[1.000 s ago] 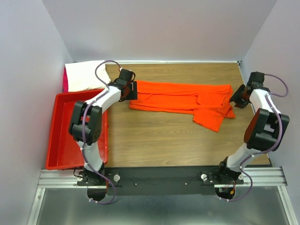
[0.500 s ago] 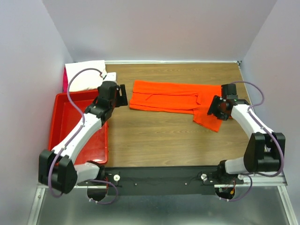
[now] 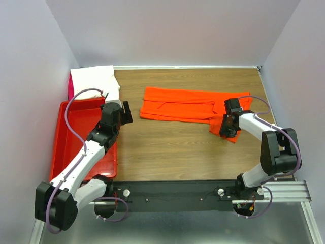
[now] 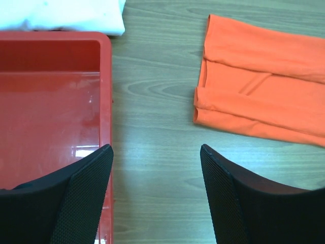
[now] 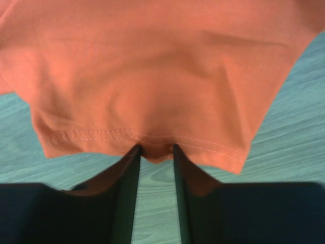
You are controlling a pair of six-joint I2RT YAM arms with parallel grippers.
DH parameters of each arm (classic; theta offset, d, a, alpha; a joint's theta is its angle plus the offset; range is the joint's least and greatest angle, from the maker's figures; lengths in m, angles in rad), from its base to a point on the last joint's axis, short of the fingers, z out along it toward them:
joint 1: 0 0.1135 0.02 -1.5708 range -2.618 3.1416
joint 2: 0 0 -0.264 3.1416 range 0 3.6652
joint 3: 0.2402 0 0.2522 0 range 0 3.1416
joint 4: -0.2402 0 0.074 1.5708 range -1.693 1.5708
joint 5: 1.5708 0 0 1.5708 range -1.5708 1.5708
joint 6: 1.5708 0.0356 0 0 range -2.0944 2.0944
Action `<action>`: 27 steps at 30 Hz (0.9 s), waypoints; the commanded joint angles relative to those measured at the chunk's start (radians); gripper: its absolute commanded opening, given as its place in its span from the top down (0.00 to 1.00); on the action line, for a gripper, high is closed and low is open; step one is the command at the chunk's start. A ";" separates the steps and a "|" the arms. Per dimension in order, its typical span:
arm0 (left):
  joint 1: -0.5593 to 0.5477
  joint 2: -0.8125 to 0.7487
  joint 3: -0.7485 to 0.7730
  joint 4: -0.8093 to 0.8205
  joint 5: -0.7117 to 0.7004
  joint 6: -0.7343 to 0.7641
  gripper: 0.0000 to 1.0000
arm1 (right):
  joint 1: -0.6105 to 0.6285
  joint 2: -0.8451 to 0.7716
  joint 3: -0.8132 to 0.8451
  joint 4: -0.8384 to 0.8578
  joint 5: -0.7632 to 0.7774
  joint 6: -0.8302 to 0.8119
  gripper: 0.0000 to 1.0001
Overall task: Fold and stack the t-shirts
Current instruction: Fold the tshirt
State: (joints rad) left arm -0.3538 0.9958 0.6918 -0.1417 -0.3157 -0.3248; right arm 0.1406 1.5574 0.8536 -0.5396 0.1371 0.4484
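**Top view.** The orange t-shirt lies folded into a long strip across the far half of the table. One flap at its right end reaches nearer. The white t-shirt sits folded in the far left corner, just beyond the red bin. A sliver of pink cloth shows at its left edge. The left gripper is over bare wood between the bin and the strip's left end, touching neither. The right gripper is on the flap.

**Left wrist view.** Jaws spread wide, with nothing between the fingers. Wood lies below, the bin to the left and the orange shirt's left end ahead to the right.

**Right wrist view.** Jaws drawn narrow. A pucker of the orange hem is pinched between the fingertips, and creases run towards it.
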 commanded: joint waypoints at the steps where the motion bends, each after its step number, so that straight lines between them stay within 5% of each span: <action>1: -0.002 0.012 0.005 0.060 -0.046 0.013 0.26 | 0.011 0.044 -0.044 0.049 0.047 0.030 0.66; 5: -0.004 0.012 0.005 0.067 -0.046 0.018 0.31 | 0.010 0.029 -0.035 0.050 0.059 0.027 0.95; 7: -0.004 0.012 0.002 0.067 -0.042 0.020 0.32 | 0.011 0.004 0.001 0.034 0.064 0.013 0.99; 15: -0.002 0.033 0.002 0.071 -0.037 0.024 0.32 | 0.011 0.026 0.249 -0.036 0.133 -0.046 0.99; 27: -0.005 0.044 -0.011 0.071 -0.031 0.029 0.31 | 0.008 0.387 0.630 -0.036 0.234 -0.142 0.99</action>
State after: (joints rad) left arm -0.3538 1.0348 0.6910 -0.0917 -0.3294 -0.3035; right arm 0.1448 1.8786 1.3952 -0.5674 0.3035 0.3527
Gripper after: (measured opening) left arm 0.685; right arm 0.012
